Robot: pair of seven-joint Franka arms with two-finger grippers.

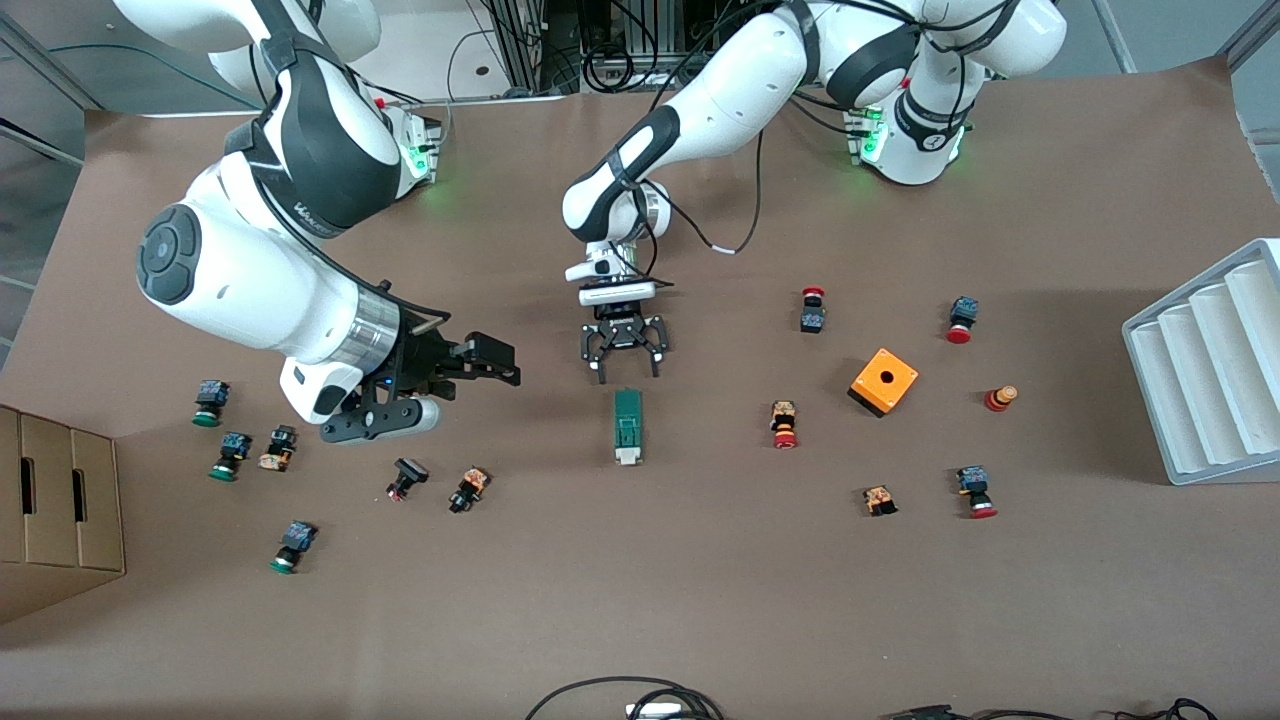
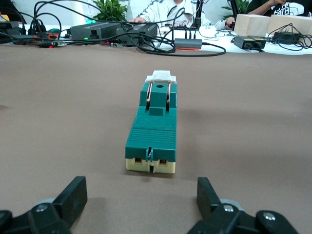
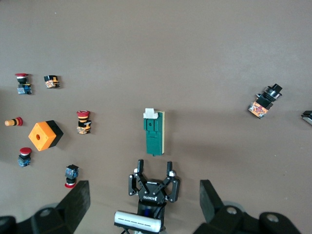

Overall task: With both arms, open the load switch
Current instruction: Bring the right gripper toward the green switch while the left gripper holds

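Note:
The load switch (image 1: 628,428) is a narrow dark-green block lying flat mid-table, its white tab on the end nearer the front camera. In the left wrist view the load switch (image 2: 152,131) shows its cream end toward the fingers. My left gripper (image 1: 629,372) hangs low over the table just off that cream end, open, its fingers (image 2: 73,195) spread wider than the block and touching nothing. My right gripper (image 1: 505,365) is open and empty, up over the table beside the switch toward the right arm's end. From there it looks down on the load switch (image 3: 155,134) and the left gripper (image 3: 155,168).
An orange box with a hole (image 1: 883,381) and several red-capped push buttons lie toward the left arm's end, with a grey rack (image 1: 1210,370) at that edge. Green-capped and other buttons (image 1: 232,455) lie under the right arm. A cardboard box (image 1: 55,510) stands at that end.

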